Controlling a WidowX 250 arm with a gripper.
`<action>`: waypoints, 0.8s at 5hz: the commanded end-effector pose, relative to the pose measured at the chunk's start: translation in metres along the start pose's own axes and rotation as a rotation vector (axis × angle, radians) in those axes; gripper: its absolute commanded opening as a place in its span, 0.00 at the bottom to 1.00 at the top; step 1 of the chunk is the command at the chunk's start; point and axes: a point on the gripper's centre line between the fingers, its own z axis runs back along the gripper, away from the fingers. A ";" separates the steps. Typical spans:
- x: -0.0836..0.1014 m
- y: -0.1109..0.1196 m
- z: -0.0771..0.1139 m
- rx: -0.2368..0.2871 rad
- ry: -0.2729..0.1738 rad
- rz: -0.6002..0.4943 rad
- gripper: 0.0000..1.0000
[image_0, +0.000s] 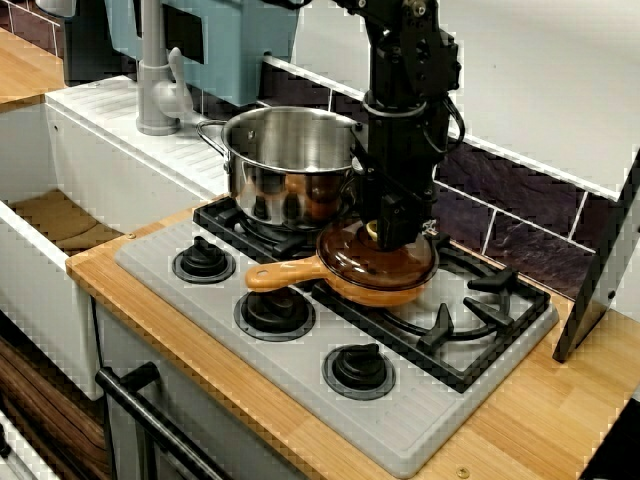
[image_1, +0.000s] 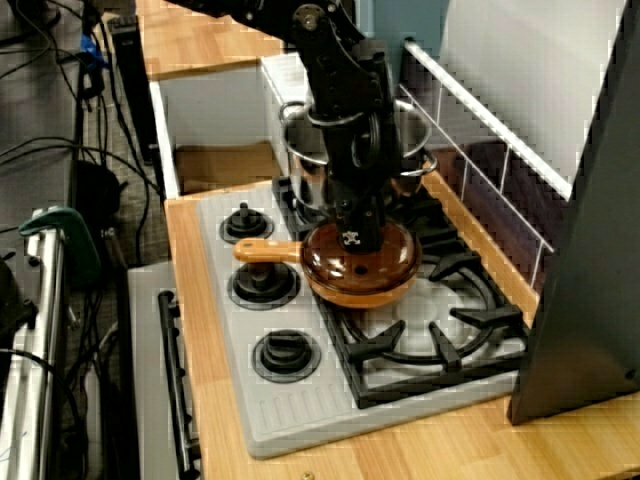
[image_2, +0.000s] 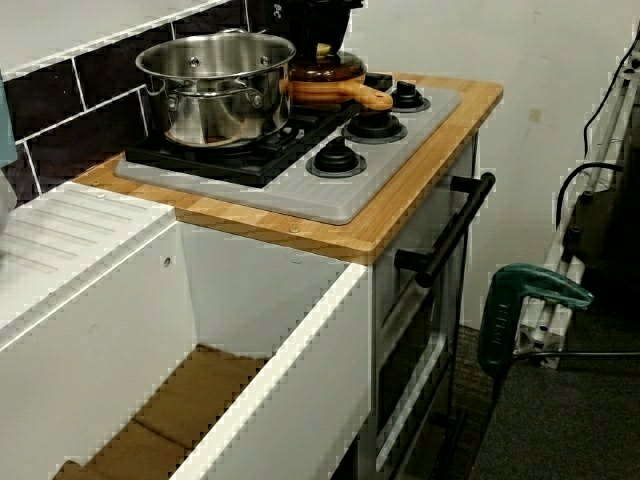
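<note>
We see steel pot (image_0: 290, 165) far left on stove (image_0: 420, 415). Right of it, near side: small pan (image_0: 372, 294), handle pointing left, brown glass lid (image_0: 358, 256) on top. Gripper (image_0: 393, 232) down at lid centre; we can't tell finger gap.

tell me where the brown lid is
Seen from the front, the brown glass lid sits on the orange pan on the grate, right of the steel pot, under the claw.
</note>
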 end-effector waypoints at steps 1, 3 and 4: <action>0.002 0.014 0.036 -0.010 -0.075 0.021 0.00; 0.003 0.028 0.058 -0.031 -0.104 0.066 0.00; 0.001 0.028 0.061 -0.034 -0.106 0.065 0.00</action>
